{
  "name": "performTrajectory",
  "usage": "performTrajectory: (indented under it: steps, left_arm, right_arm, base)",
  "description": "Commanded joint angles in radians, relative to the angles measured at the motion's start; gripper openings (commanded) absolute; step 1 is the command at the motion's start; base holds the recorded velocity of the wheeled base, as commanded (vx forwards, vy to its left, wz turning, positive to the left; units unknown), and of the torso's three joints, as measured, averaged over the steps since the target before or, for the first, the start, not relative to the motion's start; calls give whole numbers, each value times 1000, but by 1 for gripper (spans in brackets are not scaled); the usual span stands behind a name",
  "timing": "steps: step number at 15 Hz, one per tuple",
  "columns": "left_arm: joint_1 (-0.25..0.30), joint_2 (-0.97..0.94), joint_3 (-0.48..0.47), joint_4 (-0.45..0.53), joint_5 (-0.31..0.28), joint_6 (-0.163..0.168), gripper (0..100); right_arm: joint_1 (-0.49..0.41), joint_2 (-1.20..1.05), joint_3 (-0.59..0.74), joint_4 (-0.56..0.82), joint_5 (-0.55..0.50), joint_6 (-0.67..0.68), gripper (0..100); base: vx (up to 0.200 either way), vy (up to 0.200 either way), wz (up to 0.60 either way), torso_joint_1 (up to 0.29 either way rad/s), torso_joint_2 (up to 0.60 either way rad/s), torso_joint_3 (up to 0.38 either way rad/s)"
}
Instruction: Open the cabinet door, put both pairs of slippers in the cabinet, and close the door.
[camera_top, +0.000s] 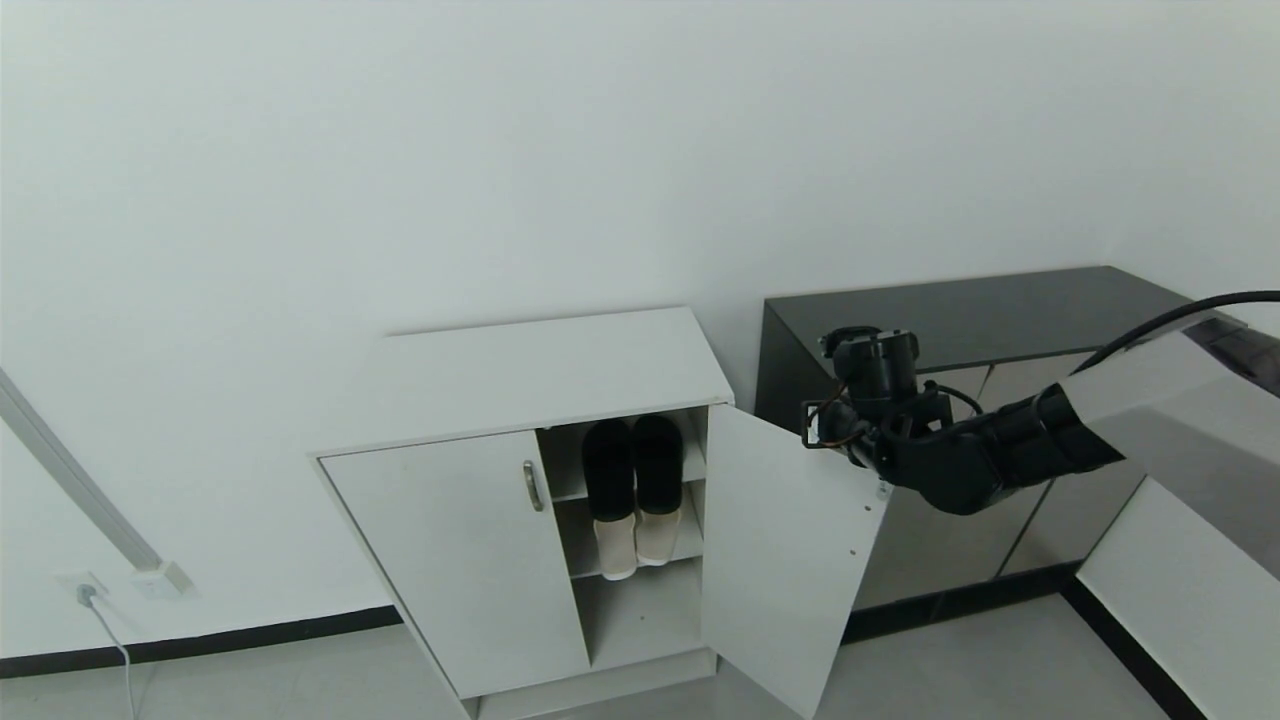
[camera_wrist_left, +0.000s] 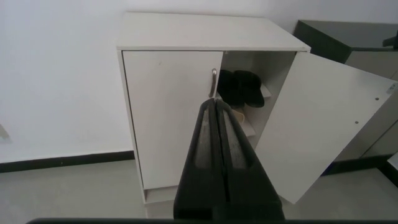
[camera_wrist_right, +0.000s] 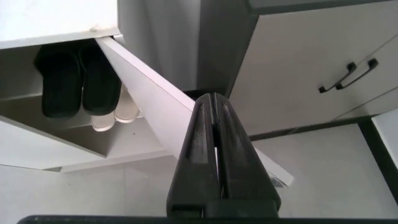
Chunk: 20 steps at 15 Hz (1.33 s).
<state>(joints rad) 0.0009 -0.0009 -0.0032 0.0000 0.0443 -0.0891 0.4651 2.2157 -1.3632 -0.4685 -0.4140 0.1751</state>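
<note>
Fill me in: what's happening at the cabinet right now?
Both pairs of slippers are inside the white cabinet, the black pair above the pale pair. Its right door stands open, the left door shut. The right gripper, shut, sits by the open door's outer edge; only closing is left. The left gripper, also shut, faces the cabinet.

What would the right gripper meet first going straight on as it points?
Probably the dark grey cabinet beside the white one: the right gripper points at its side, apparently close by, though depth is unclear.
</note>
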Motion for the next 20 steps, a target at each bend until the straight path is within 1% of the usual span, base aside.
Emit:
performTrajectory:
  steps: [1, 4, 14, 20]
  left_arm:
    - [1, 1, 0, 0, 0, -1, 0]
    - [1, 1, 0, 0, 0, 0, 0]
    - [1, 1, 0, 0, 0, 0, 0]
    - [1, 1, 0, 0, 0, 0, 0]
  right_arm:
    - [-16, 50, -25, 2, 11, 0, 0]
    - [-37, 84, -54, 2, 12, 0, 0]
    - [-69, 183, -108, -1, 31, 3, 0]
    - [-62, 188, -100, 1, 31, 6, 0]
  base:
    - [0, 0, 0, 0, 0, 0]
    - [0, 0, 0, 0, 0, 0]
    - [0, 0, 0, 0, 0, 0]
    - [0, 0, 0, 0, 0, 0]
